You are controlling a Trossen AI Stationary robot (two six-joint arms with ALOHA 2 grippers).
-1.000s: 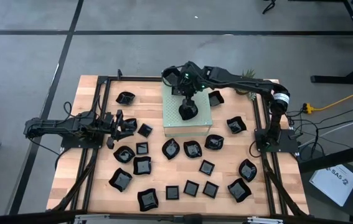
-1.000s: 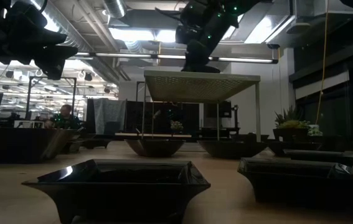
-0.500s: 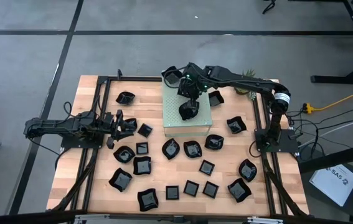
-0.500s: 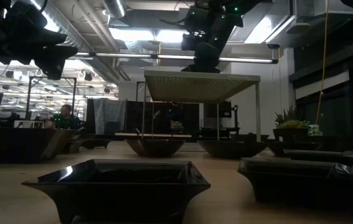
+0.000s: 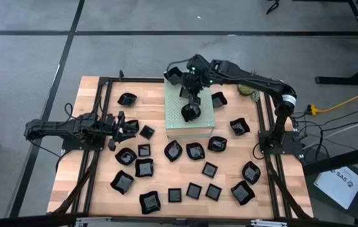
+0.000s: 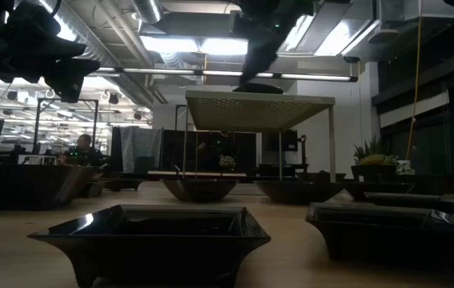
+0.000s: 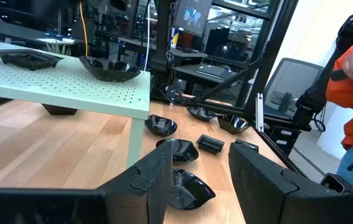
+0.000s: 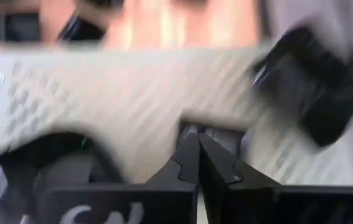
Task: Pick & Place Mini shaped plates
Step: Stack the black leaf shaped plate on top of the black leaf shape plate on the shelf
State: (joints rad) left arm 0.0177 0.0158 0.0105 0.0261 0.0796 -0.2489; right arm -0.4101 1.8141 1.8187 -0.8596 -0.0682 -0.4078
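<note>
Three black plates (image 5: 191, 113) now sit on my pale green box (image 5: 211, 129). My right claw (image 5: 194, 93) is pinched shut and lifting. My left claw (image 5: 128, 128) waits open above the table (image 5: 90, 189).

My two arms are black, jointed machines trailing black cables; the right arm (image 5: 254, 80) wears a silver band near its elbow and shows a small green light by the wrist. Each tool ends in two matte dark fingers (image 7: 154, 180) with stepped, notched inner edges (white lettering marks one housing).
</note>
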